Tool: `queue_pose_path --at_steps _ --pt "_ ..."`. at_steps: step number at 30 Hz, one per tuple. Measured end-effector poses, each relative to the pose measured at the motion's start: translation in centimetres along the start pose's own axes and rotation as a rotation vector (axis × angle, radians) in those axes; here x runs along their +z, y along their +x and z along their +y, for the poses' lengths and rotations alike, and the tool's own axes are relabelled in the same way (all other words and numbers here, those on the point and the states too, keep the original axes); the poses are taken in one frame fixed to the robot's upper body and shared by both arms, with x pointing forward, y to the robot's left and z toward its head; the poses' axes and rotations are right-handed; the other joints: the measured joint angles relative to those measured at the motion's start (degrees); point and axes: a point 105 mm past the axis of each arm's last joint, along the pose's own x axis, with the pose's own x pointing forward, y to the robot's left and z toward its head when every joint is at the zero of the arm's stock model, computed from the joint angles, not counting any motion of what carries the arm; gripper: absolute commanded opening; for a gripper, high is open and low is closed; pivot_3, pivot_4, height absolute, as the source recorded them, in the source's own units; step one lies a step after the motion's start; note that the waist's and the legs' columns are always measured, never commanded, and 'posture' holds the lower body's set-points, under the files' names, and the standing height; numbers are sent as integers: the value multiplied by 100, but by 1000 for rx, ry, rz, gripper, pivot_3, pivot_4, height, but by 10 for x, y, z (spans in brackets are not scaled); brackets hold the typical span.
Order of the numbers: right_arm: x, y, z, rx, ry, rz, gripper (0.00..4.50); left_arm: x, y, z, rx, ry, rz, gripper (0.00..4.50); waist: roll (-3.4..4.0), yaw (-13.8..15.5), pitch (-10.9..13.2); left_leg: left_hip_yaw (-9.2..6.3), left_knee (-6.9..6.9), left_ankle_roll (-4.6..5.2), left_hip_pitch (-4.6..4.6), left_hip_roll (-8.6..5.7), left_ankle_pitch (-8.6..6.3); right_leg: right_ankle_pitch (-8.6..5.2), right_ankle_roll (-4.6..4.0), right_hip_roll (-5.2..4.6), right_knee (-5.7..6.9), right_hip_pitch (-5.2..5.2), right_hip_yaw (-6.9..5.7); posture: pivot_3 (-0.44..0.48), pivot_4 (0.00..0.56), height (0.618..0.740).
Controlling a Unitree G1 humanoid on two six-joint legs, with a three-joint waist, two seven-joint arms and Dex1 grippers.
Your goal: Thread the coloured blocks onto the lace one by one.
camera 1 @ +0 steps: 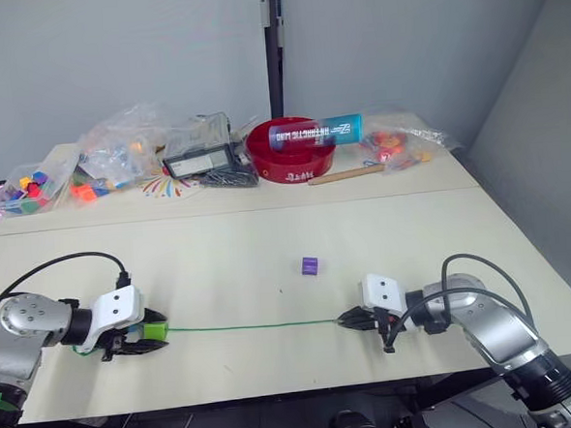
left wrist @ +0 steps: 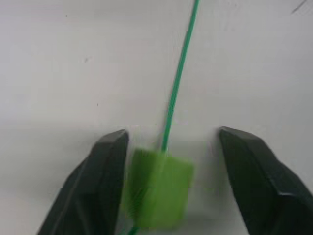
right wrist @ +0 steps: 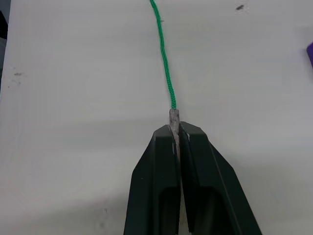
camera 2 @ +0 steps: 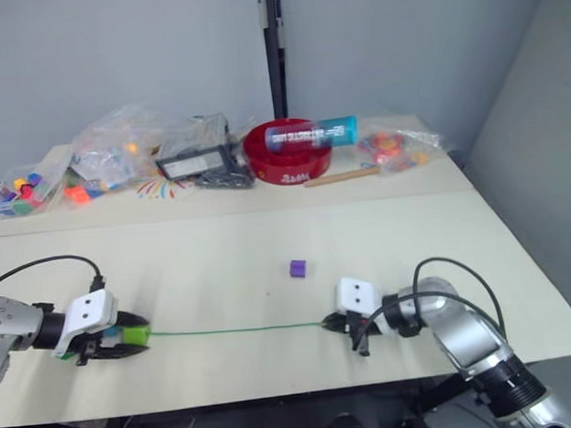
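Note:
The green lace (camera 1: 253, 325) lies stretched straight along the front of the table between my two grippers. My right gripper (right wrist: 177, 129) is shut on the lace's pale stiff tip (right wrist: 174, 116). A lime green block (left wrist: 156, 188) sits threaded on the lace at its left end. My left gripper (left wrist: 171, 137) is open around this block, one finger (left wrist: 105, 166) close against it and the other finger (left wrist: 249, 161) clear of it. A purple block (camera 1: 310, 265) lies loose on the table, beyond the lace and nearer the right gripper (camera 1: 348, 319).
Along the back of the table lie clear bags of bright toy pieces (camera 1: 32, 186), a black device (camera 1: 202, 161), a red bowl (camera 1: 291, 148) with a blue tube (camera 1: 314, 131) across it, and a wooden stick (camera 1: 346, 174). Black cables loop from both wrists.

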Motion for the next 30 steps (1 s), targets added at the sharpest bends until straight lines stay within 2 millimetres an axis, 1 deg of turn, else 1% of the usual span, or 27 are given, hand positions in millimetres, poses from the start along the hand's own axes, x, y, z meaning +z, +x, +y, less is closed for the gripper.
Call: queue_pose_path --at_steps 1,2,3,4,6,7,8,9,11,13,16,18,20,23,24,26,30 --pt "0 0 0 1 0 0 0 6 1 0 -8 2 -10 4233 -7 2 0 0 1 0 -9 0 0 9 -15 -1 1 -10 0 0 150 740" --pt "1 0 0 1 -1 0 0 17 1 1 -17 -4 -36 4233 -17 7 1 0 2 0 -26 -1 0 12 -18 -2 3 -29 0 0 150 740" --pt "3 1 0 2 -6 -1 0 35 1 3 -28 -3 -79 4233 -28 7 2 -2 4 0 -50 -1 0 13 -20 -2 9 -54 -1 0 150 740" --pt "5 2 0 5 -11 -3 0 48 0 4 -36 6 -108 4233 -29 7 2 -5 6 0 -60 -1 0 14 -20 -2 9 -62 -4 0 150 740" --pt "8 5 0 14 -10 -3 0 79 2 3 -55 40 -174 4233 -27 -7 3 -4 7 1 -62 -1 0 14 -20 -3 9 -63 -4 0 150 740" --pt "9 7 0 16 -11 -4 0 91 5 1 -61 61 -205 4233 -26 -25 2 -3 7 1 -61 -2 -1 14 -20 -3 8 -63 -3 0 150 740" --pt "10 8 0 16 -8 -4 0 100 10 -1 -65 69 -233 4233 -23 -33 2 -3 7 1 -59 -2 -1 14 -20 -3 8 -62 -2 0 150 740" --pt "11 9 0 16 -6 -7 0 109 23 -5 -80 71 -275 4233 -21 -32 1 -3 6 2 -55 -3 -1 14 -20 -3 8 -59 -2 0 150 740" --pt "14 13 0 19 -6 -12 0 116 48 -14 -115 58 -323 4233 -21 -28 1 -6 7 2 -56 -3 -1 15 -21 -2 9 -58 -3 0 150 740" --pt "17 17 1 19 -12 -18 0 116 72 -22 -143 49 -330 4233 -23 -25 2 -7 8 1 -57 -6 -1 16 -22 -2 9 -59 -3 0 150 740" --pt "20 20 0 18 -21 -19 0 126 105 -25 -135 63 -367 4233 -23 9 2 -8 14 1 -59 -10 0 20 -20 -5 8 -57 -3 0 150 740" --pt "21 22 0 21 -16 -21 0 133 123 -23 -128 90 -379 4233 -23 24 2 -8 15 1 -60 -13 0 21 -19 -7 7 -57 -3 0 150 740" --pt "22 23 0 21 -18 -23 0 135 133 -22 -129 109 -378 4233 -23 21 2 -9 16 1 -61 -13 0 21 -19 -8 8 -58 -2 0 150 740" --pt "23 23 0 17 -19 -20 0 131 144 -21 -137 136 -352 4233 -23 21 2 -9 16 1 -61 -13 0 21 -19 -8 7 -58 -2 0 150 740" --pt "23 23 0 16 -20 -19 0 128 148 -21 -141 140 -345 3658 -23 22 2 -9 16 1 -60 -14 0 21 -18 -9 7 -57 -1 0 150 740" --pt "23 23 0 14 -21 -18 0 123 153 -24 -157 137 -331 3073 -23 28 2 -9 17 1 -62 -14 0 21 -18 -9 7 -57 -2 0 150 740" --pt "22 23 0 12 -20 -17 0 125 155 -22 -161 150 -337 1726 -23 44 2 -10 20 1 -63 -15 0 22 -16 -10 7 -56 -2 0 150 740"
